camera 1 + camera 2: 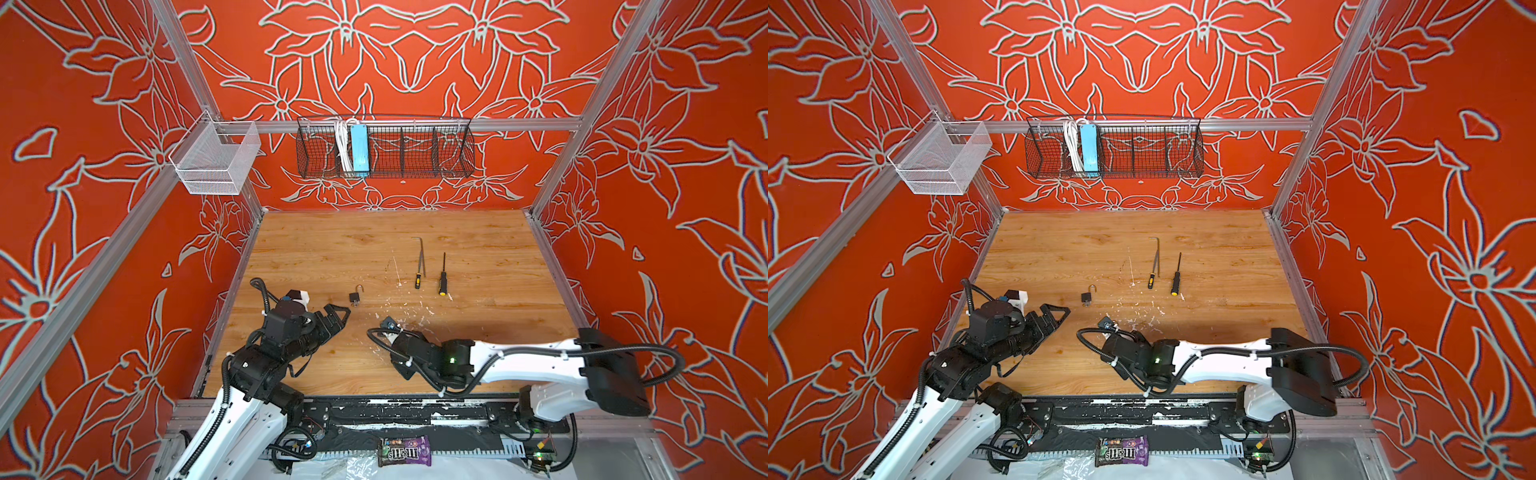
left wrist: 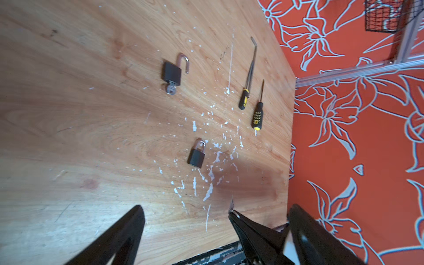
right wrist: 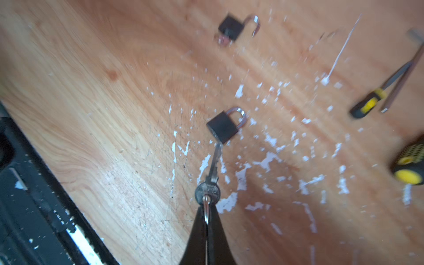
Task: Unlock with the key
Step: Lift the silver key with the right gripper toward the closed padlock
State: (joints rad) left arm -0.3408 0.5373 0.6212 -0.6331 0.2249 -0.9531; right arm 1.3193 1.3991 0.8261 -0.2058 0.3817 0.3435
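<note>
White arm links (image 1: 536,357), black joints (image 1: 419,353), corrugated black cables (image 1: 665,353) (green LED (image 1: 452,360) lit).

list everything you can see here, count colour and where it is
table: 1, light wood, white-flecked, cell floor
open padlock: 1, black, left of table centre
inserted key: 1, silver, in open padlock
closed padlock: 1, black, nearer front edge
ringed key: 1, silver, tip in air, clear of closed padlock
small screwdriver: 1, black-yellow, right of centre
larger screwdriver: 1, black-yellow, beside it
bent rod: 1, grey, along small screwdriver's shaft
wire basket: 1, black, back rail
power strip: 1, blue, in wire basket
mesh basket: 1, white, left rail
sweets packet: 1, purple, below front edge
left tool: 1, black, open
right tool: 1, black, shut on ringed key
</note>
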